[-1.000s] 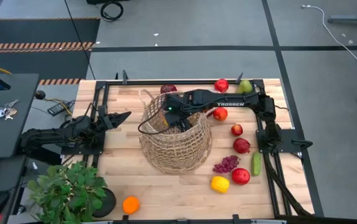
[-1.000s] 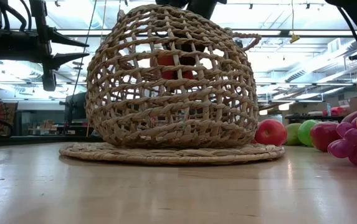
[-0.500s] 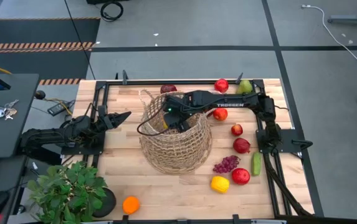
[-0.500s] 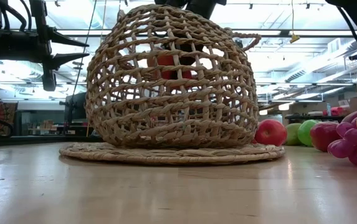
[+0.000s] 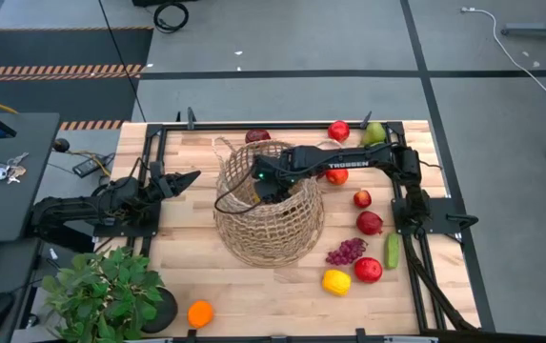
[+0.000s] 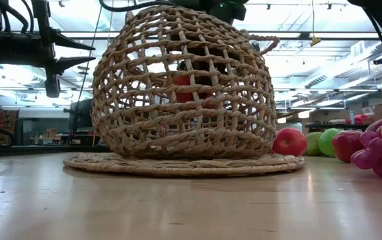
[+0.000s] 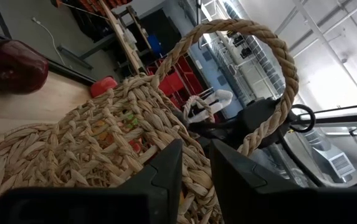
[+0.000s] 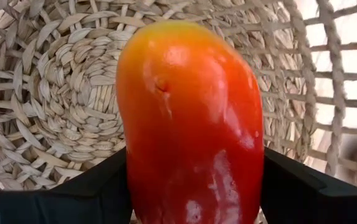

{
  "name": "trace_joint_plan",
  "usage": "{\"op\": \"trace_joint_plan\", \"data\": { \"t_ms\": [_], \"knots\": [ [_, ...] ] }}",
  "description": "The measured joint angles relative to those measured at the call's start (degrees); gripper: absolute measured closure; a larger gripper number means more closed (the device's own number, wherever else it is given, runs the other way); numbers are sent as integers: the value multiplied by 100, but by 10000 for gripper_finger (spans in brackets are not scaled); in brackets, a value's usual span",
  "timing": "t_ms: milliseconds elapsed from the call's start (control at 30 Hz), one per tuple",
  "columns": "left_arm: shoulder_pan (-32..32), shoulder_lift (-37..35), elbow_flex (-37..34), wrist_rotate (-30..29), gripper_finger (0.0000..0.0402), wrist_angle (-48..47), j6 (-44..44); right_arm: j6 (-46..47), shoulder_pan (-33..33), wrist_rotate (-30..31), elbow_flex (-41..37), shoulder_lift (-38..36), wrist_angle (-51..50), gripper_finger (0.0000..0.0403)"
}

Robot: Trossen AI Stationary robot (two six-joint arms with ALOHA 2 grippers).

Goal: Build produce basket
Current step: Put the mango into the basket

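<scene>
Right gripper (image 5: pixel 265 187) jaws clamped on a red-orange mango-like fruit (image 8: pixel 190 118), held inside the mouth of the tan open-weave wicker basket (image 5: pixel 271 229), above its woven floor and not touching it; through the weave in the low view the fruit (image 6: pixel 192 87) hangs in the upper half. Left gripper (image 5: pixel 189 178) jaws partly open, empty, parked just left of the basket beside its rope loop handle (image 7: pixel 253 74). Remaining produce lies on the wooden table (image 5: pixel 253 291): purple grapes (image 5: pixel 346 252), yellow bell pepper, green cucumber (image 5: pixel 392 251), red apples right of the basket, an orange (image 5: pixel 199 312) near the potted plant (image 5: pixel 111 295).
</scene>
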Motion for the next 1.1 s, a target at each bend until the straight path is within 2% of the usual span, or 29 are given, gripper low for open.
{"op": "trace_joint_plan", "data": {
  "t_ms": [467,633,867,1100],
  "knots": [
    [0,0,0,1,316,0,0,10,-131,-218,-23,0,5,127],
    [2,0,0,2,311,0,0,151,-252,-839,-23,0,172,121],
    [2,0,0,2,315,0,0,177,-274,-901,-23,0,172,114],
    [0,0,0,2,314,0,0,855,-313,-1139,-23,0,186,92]
  ]
}}
